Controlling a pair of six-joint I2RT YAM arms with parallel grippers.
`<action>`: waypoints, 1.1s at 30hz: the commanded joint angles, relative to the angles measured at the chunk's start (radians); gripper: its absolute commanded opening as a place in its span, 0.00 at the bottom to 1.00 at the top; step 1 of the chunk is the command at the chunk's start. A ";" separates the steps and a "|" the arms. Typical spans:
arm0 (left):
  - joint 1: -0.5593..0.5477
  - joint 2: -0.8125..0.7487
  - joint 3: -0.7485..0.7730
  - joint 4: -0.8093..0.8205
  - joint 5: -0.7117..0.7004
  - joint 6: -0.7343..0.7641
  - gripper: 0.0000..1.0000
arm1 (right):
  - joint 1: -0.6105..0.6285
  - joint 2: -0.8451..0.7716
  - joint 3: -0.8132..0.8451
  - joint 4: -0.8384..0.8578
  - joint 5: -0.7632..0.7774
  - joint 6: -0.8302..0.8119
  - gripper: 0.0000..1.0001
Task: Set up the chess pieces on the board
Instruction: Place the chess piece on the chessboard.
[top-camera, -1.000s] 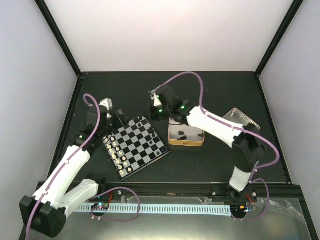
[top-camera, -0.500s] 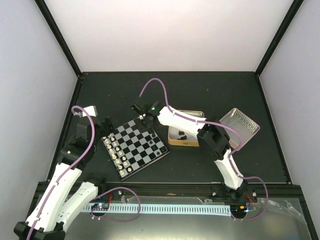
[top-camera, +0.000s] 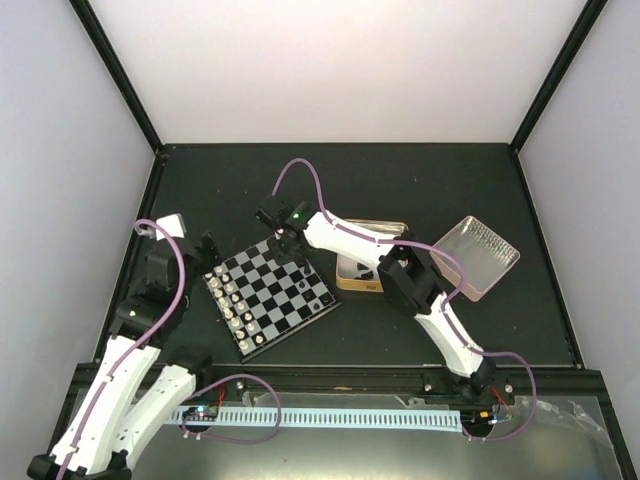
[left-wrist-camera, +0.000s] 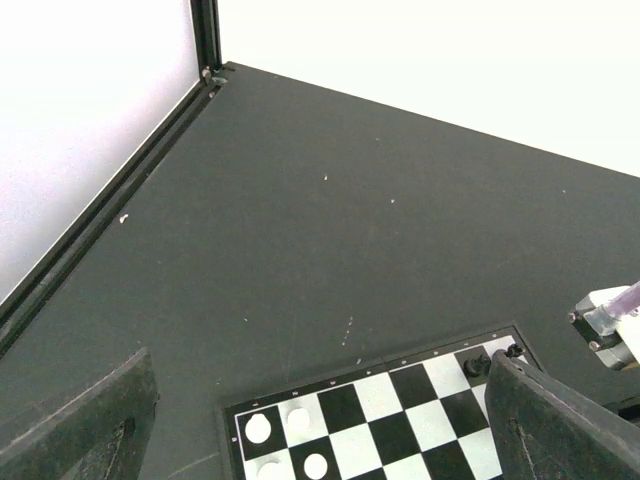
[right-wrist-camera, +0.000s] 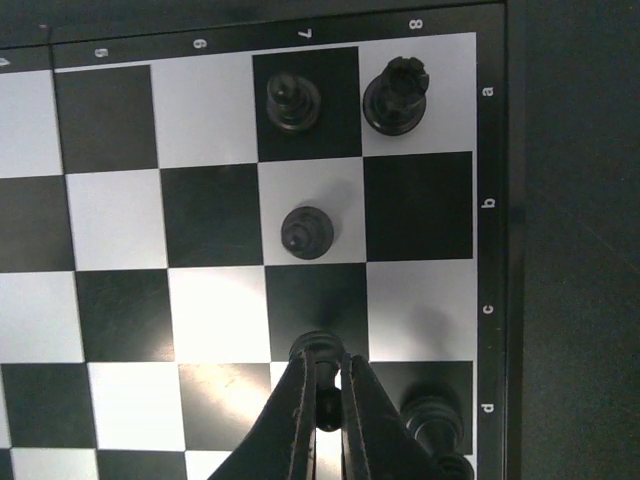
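While black's side was being filled, the right gripper (right-wrist-camera: 322, 372) was pictured clamped on a black piece (right-wrist-camera: 316, 346), which was held low over the board (right-wrist-camera: 120, 210) at the line between rows c and d, one square in from the lettered edge. Just beyond it, a rook (right-wrist-camera: 397, 95) was stood on the corner square. Two pawns (right-wrist-camera: 307, 232) were stood on squares of the next column, and a fourth piece (right-wrist-camera: 432, 418) was half hidden beside the fingers.

From above, a couple more black pieces (top-camera: 323, 297) were seen near the other end of that edge, with bare squares between. White pieces (top-camera: 236, 310) were lined up in two rows along the opposite edge. That side was judged complete, though no count could be made.

Dark men (top-camera: 365, 268) were seen lying in the tin (top-camera: 372, 286) just beside the board, so most of black's set was judged unplaced. The left gripper (left-wrist-camera: 320, 440) was held spread wide and empty, just off the board's left corner, near the white rows.
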 joint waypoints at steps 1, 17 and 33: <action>0.006 0.002 -0.010 0.017 0.014 0.009 0.91 | 0.004 0.039 0.054 -0.019 0.063 -0.020 0.02; 0.009 0.024 -0.014 0.014 0.027 -0.007 0.92 | 0.006 0.070 0.090 -0.035 0.019 -0.029 0.20; 0.010 0.016 -0.021 0.040 0.097 0.020 0.92 | 0.004 -0.052 0.012 0.072 -0.007 0.020 0.29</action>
